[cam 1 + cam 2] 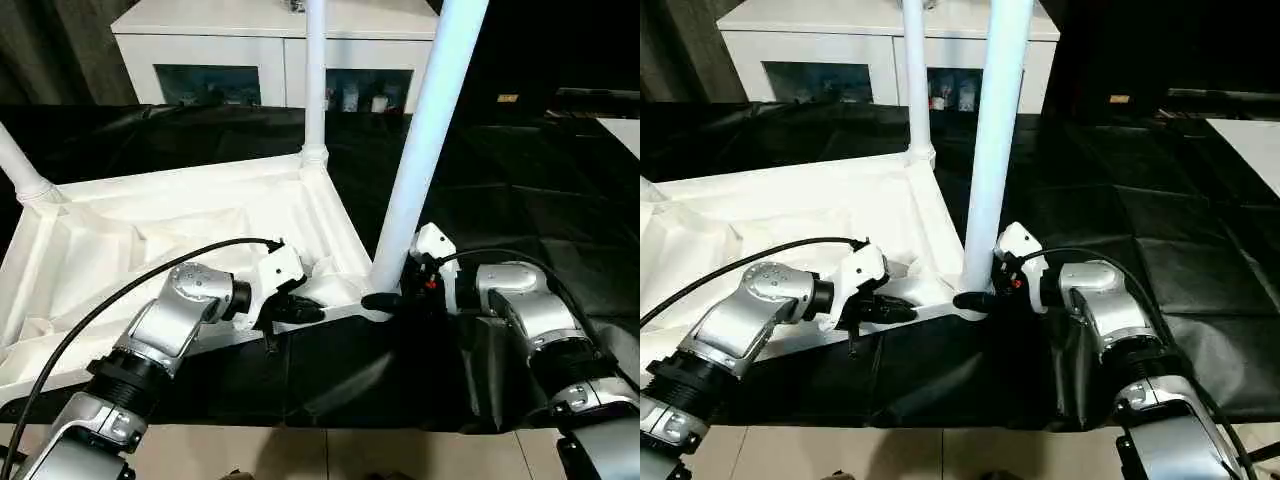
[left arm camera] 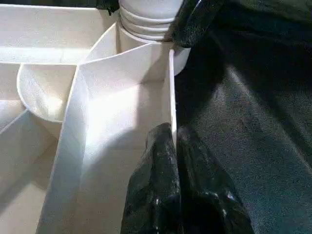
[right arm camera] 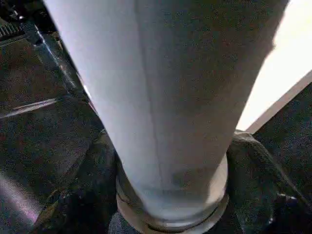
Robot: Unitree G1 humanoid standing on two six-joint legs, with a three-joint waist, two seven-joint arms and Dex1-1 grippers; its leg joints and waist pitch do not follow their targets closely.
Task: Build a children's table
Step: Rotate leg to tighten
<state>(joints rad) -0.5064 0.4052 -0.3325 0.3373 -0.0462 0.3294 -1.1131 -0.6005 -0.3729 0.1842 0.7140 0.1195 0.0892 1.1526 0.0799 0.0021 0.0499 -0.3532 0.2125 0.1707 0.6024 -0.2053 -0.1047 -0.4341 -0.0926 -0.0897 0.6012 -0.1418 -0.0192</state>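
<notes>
Gripper (image 1: 388, 300) on the right brackets the near-right leg (image 1: 425, 150) at its base, jaws spread. Left gripper (image 1: 300, 312) pinches the upturned tabletop (image 1: 150, 230) by its near rim. Hollow plastic: probably light, stiff and slick, so hold low by the socket.

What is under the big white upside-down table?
A black sheet lies under the tabletop and spreads out around it. Whatever is beneath the sheet is covered, so it cannot be seen.
</notes>
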